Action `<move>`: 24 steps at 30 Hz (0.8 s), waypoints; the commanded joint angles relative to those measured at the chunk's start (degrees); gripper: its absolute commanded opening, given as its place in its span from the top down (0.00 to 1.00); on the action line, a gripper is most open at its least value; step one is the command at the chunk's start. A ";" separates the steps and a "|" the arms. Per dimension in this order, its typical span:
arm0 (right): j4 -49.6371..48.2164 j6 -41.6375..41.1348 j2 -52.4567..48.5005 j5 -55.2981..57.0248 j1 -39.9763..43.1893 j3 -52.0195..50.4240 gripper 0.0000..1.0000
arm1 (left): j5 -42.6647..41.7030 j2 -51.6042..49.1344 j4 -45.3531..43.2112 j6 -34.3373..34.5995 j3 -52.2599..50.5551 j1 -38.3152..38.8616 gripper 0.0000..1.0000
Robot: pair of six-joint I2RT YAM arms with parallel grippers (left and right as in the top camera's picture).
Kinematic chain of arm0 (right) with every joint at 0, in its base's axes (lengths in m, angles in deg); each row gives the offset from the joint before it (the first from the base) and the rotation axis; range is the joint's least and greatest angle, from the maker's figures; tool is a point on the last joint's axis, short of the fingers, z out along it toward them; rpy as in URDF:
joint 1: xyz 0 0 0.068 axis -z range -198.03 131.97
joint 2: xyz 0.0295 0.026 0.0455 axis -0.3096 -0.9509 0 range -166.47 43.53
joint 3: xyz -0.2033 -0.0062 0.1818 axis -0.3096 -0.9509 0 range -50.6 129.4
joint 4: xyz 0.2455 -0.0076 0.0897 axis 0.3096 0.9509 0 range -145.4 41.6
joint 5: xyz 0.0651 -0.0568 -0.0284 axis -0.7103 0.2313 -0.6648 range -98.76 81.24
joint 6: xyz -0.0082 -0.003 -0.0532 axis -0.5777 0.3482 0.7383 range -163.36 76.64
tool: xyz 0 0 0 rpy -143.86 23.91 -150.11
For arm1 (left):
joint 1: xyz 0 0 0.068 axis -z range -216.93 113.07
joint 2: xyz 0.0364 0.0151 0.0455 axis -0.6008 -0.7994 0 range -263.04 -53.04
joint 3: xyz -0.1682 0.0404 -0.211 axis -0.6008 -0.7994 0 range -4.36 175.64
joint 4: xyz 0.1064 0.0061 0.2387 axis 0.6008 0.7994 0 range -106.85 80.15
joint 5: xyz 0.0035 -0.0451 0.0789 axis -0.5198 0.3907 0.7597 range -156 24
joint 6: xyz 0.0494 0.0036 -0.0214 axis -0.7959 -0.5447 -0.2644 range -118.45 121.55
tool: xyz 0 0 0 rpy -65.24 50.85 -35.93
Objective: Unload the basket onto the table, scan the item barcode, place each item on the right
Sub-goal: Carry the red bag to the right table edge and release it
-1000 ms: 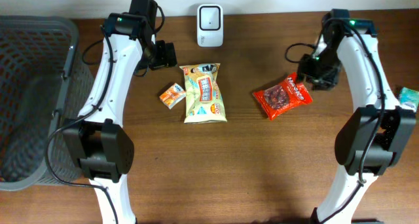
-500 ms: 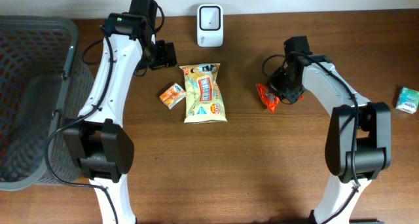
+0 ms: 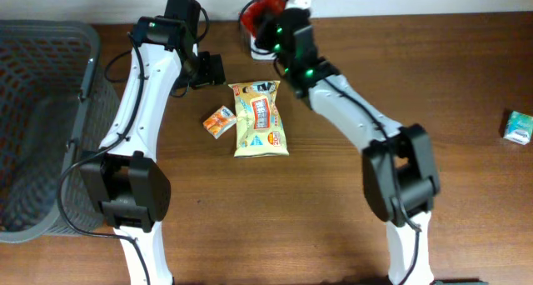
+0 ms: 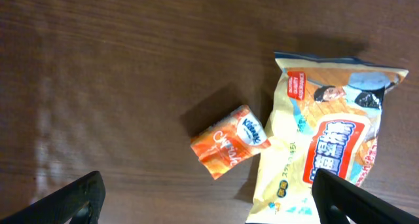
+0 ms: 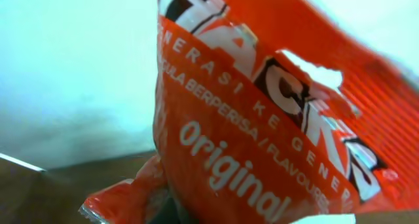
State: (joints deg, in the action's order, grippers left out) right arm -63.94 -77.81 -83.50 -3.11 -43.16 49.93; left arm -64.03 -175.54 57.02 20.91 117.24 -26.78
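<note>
Far back, right claw [image 3: 275,22] grips a crinkled, probably plastic red pouch [image 5: 262,139].

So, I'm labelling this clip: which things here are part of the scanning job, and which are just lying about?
In the job: red snack bag, held up; right gripper, shut on it.
Lying about: yellow snack bag; small orange packet; teal packet; grey basket; left gripper, open, holding nothing.
</note>
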 commanded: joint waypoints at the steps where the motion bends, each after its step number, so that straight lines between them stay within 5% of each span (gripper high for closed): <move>1: -4.02 0.63 -5.51 4.09 0.44 0.63 0.87 | 0.42 -0.57 -0.11 0.57 0.15 -0.09 0.01; 12: -16.11 1.07 -7.34 5.53 1.60 0.70 0.91 | 0.42 -0.57 -0.11 0.57 0.15 -0.09 0.01; 15: -5.22 1.05 1.14 5.60 8.04 0.70 0.95 | 0.42 -0.57 -0.11 0.57 0.15 -0.09 0.01; 18: 19.19 1.03 11.06 5.62 22.34 0.70 0.96 | 0.42 -0.57 -0.11 0.57 0.15 -0.04 0.01; 24: 50.53 1.05 11.47 5.57 50.07 0.63 0.96 | 0.42 -0.57 -0.11 0.57 0.15 -0.04 0.01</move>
State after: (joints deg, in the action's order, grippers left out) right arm -16.51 -77.18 -71.06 2.29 1.71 50.59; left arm -64.03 -175.54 57.06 20.91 117.24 -26.78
